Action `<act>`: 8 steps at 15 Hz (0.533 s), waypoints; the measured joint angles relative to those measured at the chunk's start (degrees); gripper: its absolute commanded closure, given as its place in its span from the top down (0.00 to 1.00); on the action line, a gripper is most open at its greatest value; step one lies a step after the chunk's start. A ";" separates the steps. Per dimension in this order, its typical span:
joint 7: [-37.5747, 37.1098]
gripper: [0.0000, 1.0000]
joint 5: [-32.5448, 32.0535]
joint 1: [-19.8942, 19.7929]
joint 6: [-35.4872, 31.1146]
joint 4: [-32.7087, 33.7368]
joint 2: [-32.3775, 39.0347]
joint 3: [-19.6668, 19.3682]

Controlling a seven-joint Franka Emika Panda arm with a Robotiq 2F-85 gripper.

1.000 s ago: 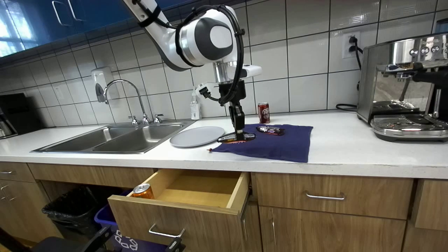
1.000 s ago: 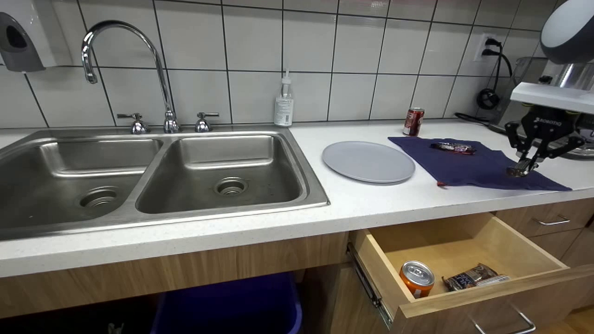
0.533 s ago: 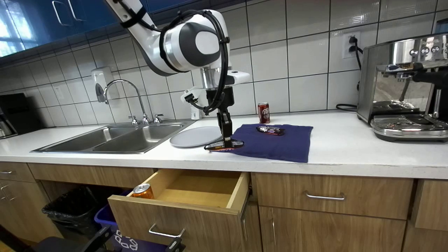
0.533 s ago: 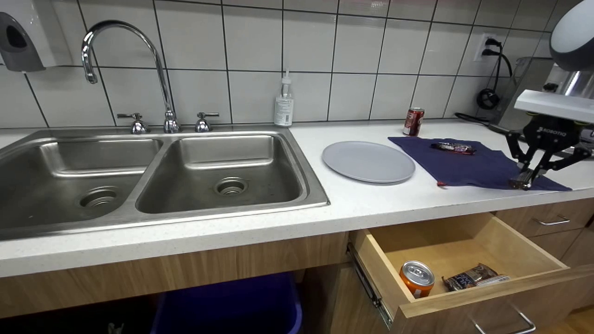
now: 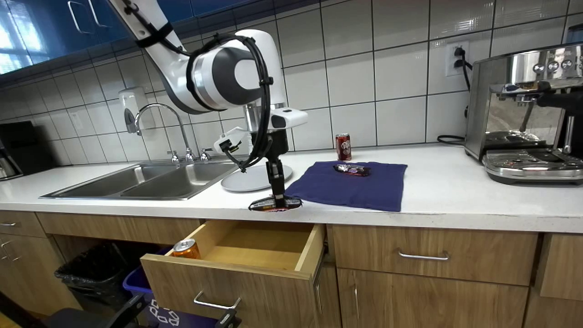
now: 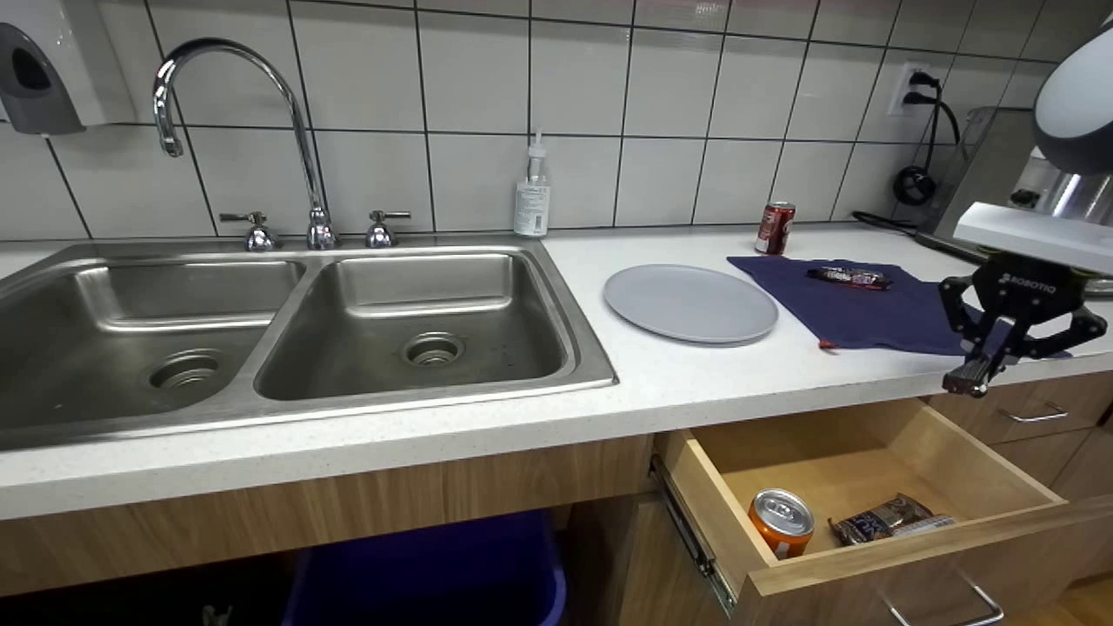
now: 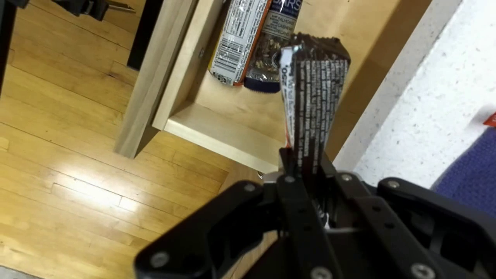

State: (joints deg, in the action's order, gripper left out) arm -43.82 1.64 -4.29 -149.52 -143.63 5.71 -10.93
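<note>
My gripper (image 7: pixel 308 161) is shut on a dark-wrapped snack bar (image 7: pixel 317 89) printed with white text. In an exterior view the gripper (image 5: pixel 279 199) points down near the counter's front edge, with the bar (image 5: pixel 262 204) held crosswise. The gripper also shows in the exterior view (image 6: pixel 978 374), where the bar is seen end-on. Below is an open wooden drawer (image 5: pixel 227 268). In the drawer are an orange can (image 6: pixel 783 523) and two wrapped bars, one with a barcode (image 7: pixel 232 50) and one with a dark blue end (image 7: pixel 273 50).
A blue cloth (image 5: pixel 328 191) on the counter bears another wrapped bar (image 5: pixel 351 170). A red can (image 5: pixel 343 146) stands behind it. A grey plate (image 6: pixel 691 303) lies between cloth and sink (image 6: pixel 591 369). A coffee machine (image 5: pixel 537 109) stands at the far end.
My gripper has moved from above the blue cloth toward the counter's front edge and lower, carrying the bar with it. The drawer and the things on the counter have not moved.
</note>
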 measured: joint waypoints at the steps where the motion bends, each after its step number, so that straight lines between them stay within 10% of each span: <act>1: -0.64 0.04 0.01 0.11 -0.47 -0.62 0.00 0.29; 8: -3.57 0.04 0.47 0.80 -1.29 -2.76 0.98 1.46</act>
State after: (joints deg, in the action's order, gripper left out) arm -47.39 2.11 -3.49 -150.80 -146.39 6.69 -9.47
